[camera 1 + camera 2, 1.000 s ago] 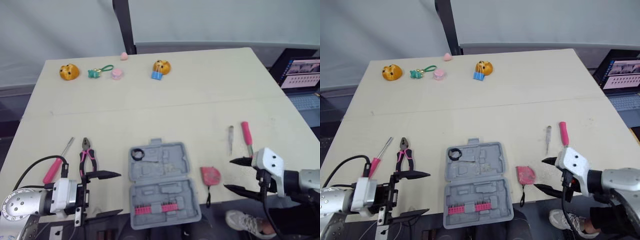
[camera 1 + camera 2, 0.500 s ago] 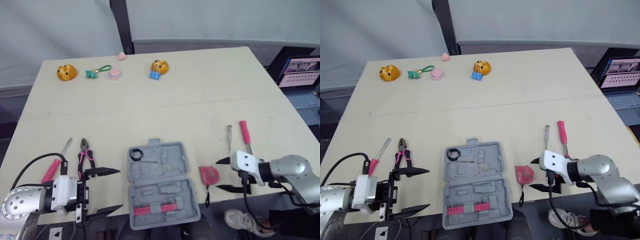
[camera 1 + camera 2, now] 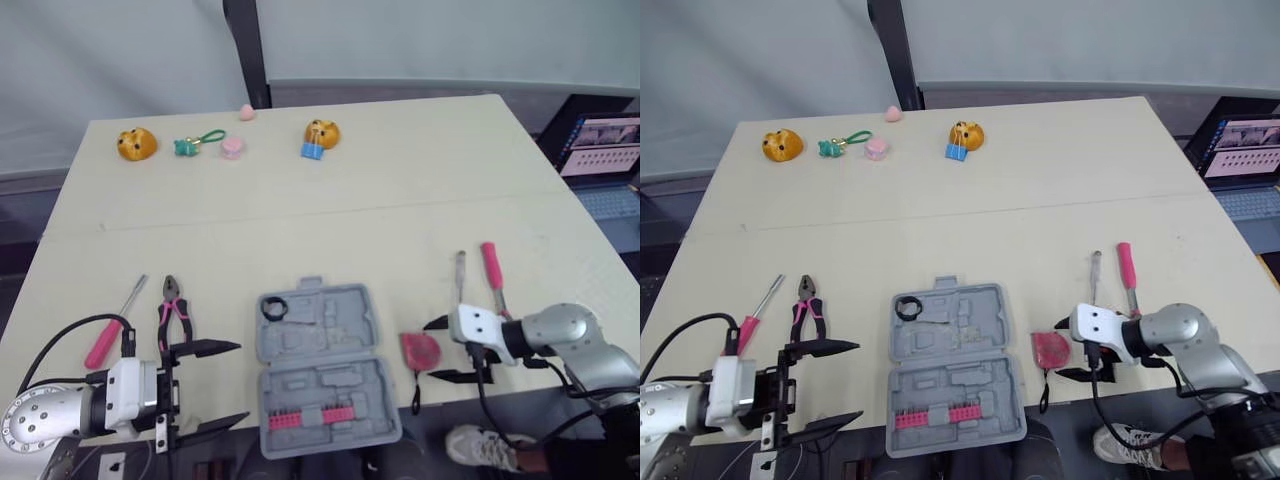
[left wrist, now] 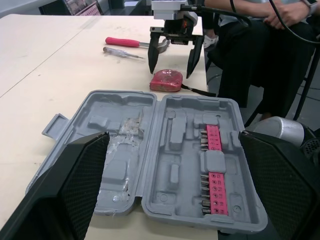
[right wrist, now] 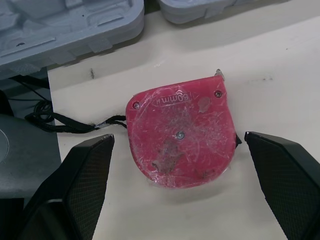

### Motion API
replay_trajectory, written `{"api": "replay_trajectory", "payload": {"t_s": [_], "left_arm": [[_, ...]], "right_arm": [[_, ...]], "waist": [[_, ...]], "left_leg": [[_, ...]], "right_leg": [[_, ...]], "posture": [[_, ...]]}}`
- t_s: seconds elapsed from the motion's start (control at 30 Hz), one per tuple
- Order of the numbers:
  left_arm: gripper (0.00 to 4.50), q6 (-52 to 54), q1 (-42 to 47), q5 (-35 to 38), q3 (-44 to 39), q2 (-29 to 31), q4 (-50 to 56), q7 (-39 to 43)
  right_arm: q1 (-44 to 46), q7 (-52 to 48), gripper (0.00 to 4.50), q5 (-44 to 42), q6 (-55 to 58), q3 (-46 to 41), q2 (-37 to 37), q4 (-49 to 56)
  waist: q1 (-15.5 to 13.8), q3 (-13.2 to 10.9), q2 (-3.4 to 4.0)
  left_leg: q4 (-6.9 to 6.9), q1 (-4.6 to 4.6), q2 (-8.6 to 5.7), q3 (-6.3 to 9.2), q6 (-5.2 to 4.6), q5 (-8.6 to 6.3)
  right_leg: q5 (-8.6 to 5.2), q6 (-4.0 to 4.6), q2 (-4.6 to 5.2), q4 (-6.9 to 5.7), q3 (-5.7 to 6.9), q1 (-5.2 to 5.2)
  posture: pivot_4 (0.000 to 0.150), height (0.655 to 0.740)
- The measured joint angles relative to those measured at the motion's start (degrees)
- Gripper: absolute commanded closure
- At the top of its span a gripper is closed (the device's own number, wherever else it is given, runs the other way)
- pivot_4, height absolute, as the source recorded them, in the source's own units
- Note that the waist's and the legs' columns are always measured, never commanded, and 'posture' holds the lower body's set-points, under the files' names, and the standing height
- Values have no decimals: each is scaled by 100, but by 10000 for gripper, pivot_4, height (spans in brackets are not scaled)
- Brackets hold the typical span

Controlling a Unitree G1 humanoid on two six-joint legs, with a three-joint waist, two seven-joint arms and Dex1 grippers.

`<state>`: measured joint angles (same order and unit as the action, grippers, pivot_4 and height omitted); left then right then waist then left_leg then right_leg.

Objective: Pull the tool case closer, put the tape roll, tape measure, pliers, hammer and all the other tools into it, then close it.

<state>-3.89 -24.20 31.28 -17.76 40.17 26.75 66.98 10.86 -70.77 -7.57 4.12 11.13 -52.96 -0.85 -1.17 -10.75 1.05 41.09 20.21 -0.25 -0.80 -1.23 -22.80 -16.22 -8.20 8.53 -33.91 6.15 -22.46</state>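
The right gripper (image 3: pixel 1061 349) is pointing inward, low over the worktop (image 3: pixel 350 200), spread around the tape measure (image 5: pixel 182 132) beside the open tool case (image 3: pixel 325 365); the left gripper (image 3: pixel 241 381) is hovering spread.

The counter (image 3: pixel 350 200) is pale beige. At lower centre, the tool case (image 3: pixel 325 360) is light grey, with a bright pink strip of bits (image 3: pixel 308 418) and a black tape roll (image 3: pixel 275 307). The tape measure (image 5: pixel 180 132) is scuffed red, its cord (image 5: pixel 65 122) black. The pliers (image 3: pixel 175 312), screwdriver (image 3: pixel 105 343) and hammer (image 3: pixel 491 265) have pink handles. At upper left, a toy (image 3: pixel 137 143) is orange.
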Motion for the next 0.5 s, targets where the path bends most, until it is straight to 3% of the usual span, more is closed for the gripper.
{"api": "replay_trajectory", "payload": {"t_s": [0.5], "left_arm": [[0, 10, -35, 0, 0, 1, 182, -133]], "right_arm": [[179, 5, 755, 319, -232, 201, 280, -371]], "waist": [[1, 0, 0]], "left_leg": [[3, 0, 2, 0, 1, 1]], "right_leg": [[0, 0, -2, -6, 1, 0]], "posture": [[1500, 7155]]}}
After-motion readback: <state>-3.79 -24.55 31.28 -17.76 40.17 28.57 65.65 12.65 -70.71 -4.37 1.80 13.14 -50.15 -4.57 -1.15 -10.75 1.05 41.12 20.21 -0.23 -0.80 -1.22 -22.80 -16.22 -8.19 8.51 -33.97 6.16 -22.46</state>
